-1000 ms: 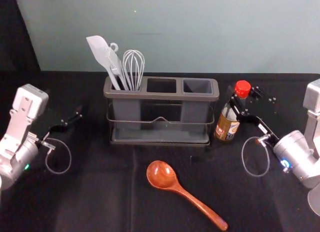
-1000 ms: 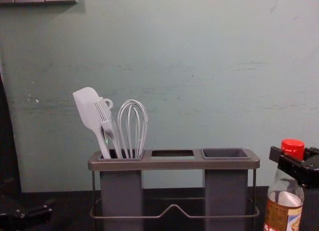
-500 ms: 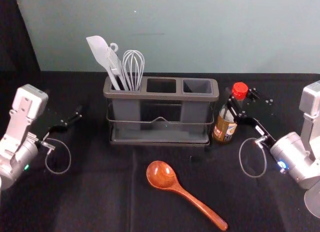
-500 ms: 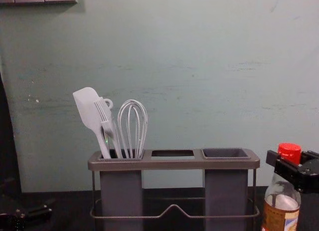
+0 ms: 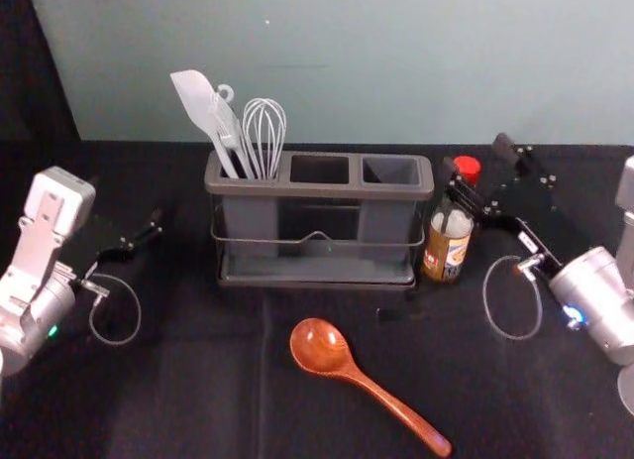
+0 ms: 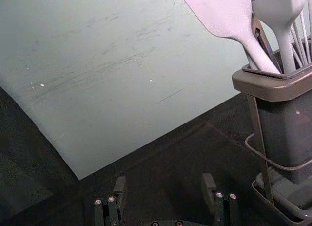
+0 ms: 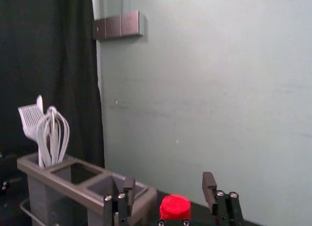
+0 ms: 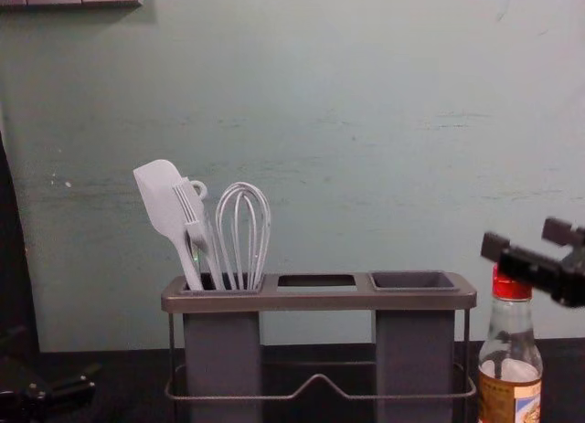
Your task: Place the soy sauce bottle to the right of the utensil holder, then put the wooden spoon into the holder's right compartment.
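Head view: black cloth (image 5: 178,380) runs back to a pale green wall (image 5: 396,62), with a dark curtain (image 5: 38,72) at the left edge. The holder (image 5: 317,281) sits toward the back, spatula (image 5: 195,97) and whisk (image 5: 265,127) poking out of its left slot. The bottle (image 5: 444,251) stands upright on the cloth just right of it, with a pretty thin gap. The spoon (image 5: 319,345) lies in front, bowl toward the holder, handle angling off to the near right. There's a decent strip of cloth between spoon and holder, and more between the holder and the left gripper (image 5: 129,206), parked near the left edge with its jaws spread. The right gripper (image 5: 475,154) comes in from the right edge, arm slanting inward, tips up around the red cap (image 5: 467,167). Left wrist view: wide gap between the jaws over the cloth, nothing held, holder off beside them. Right wrist view: wall, curtain and a switch plate (image 7: 117,26), with the jaws well apart, nothing pinched, and the cap showing in the gap between them. Chest view: same gripper reaches in from the right edge, tips level-ish above the bottle, one jaw crossing in front of its cap; can't tell if they touch.
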